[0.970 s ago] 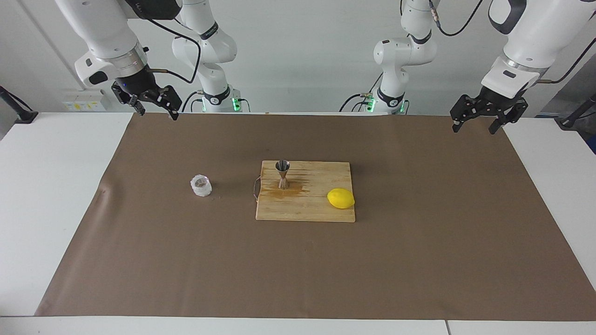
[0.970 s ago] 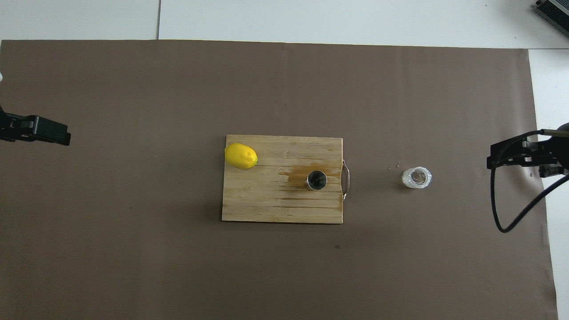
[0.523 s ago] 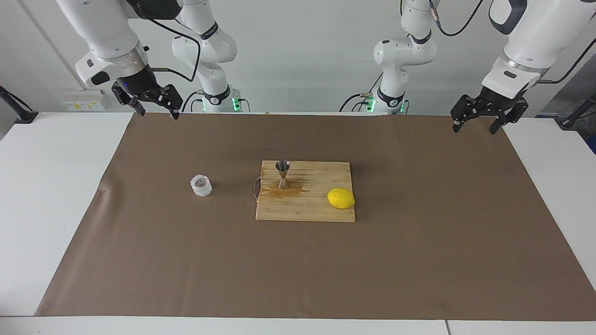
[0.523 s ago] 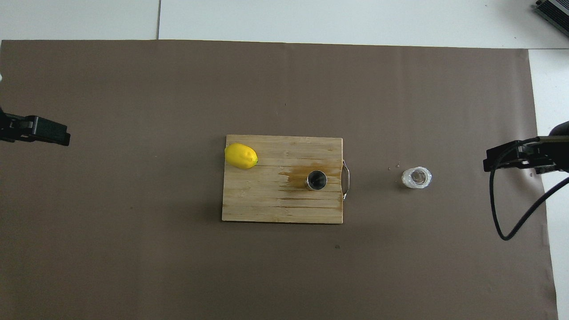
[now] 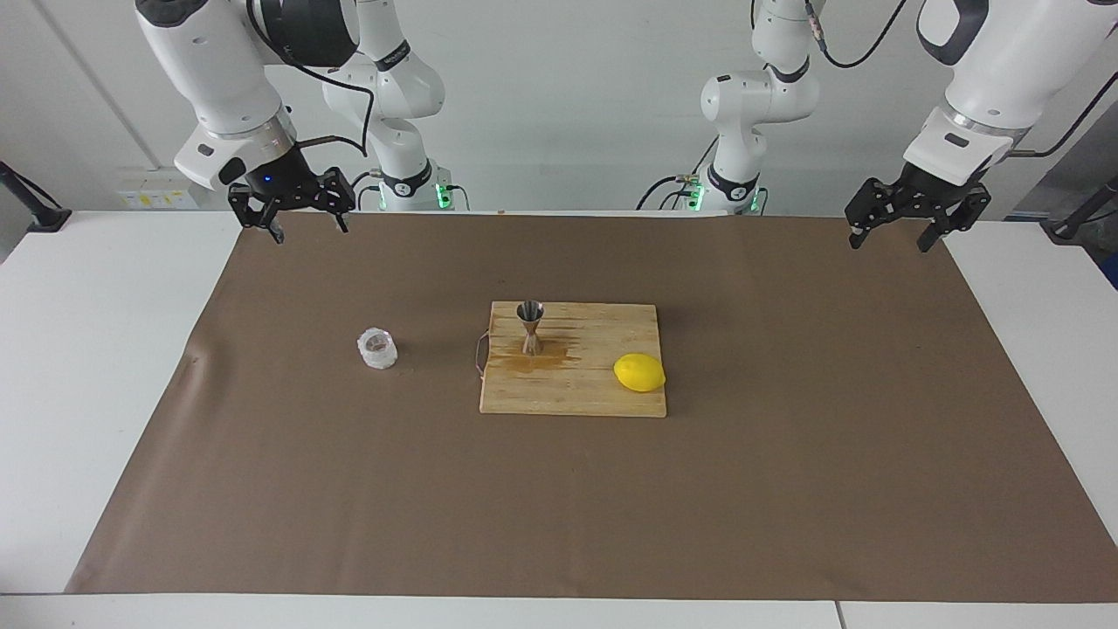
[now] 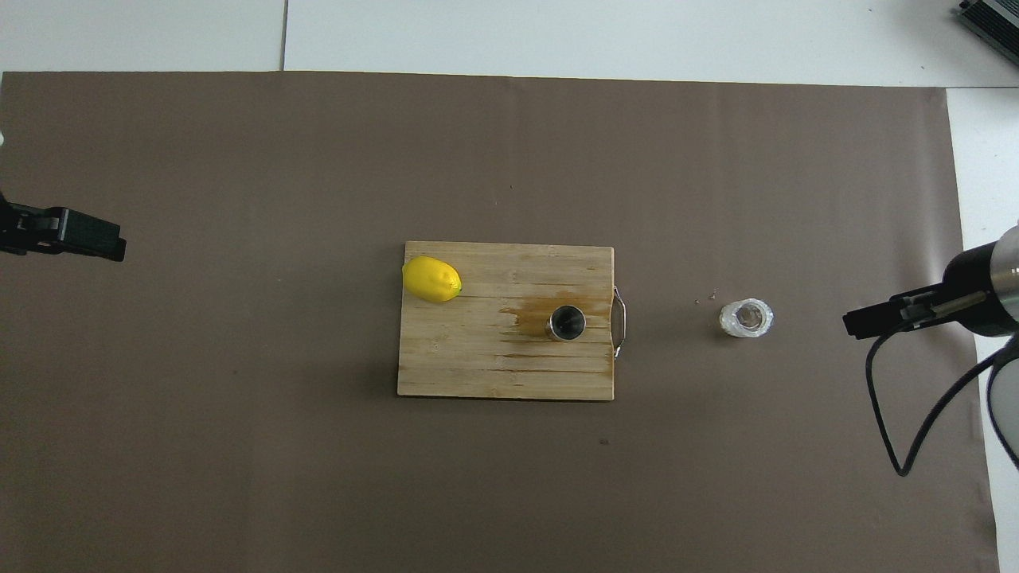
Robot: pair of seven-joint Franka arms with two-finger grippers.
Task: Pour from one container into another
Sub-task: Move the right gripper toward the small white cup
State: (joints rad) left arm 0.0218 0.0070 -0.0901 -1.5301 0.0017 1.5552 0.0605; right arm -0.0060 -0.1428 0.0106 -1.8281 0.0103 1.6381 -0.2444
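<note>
This is looking like a robot lab: two white robot arms [image 5: 218,79] are standing at a plain surface [image 5: 105,349] with brown paper [image 5: 786,437] covering it.

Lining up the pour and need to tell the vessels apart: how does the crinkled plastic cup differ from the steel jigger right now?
The plastic cup is squat, translucent and whitish; the steel jigger is shiny metal, hourglass-shaped and taller than wide. The plastic cup sits on the brown mat, toward the right arm's end; the steel jigger stands on the cutting board, on a stained patch. Both are upright, mouths open upward, and untouched.
</note>
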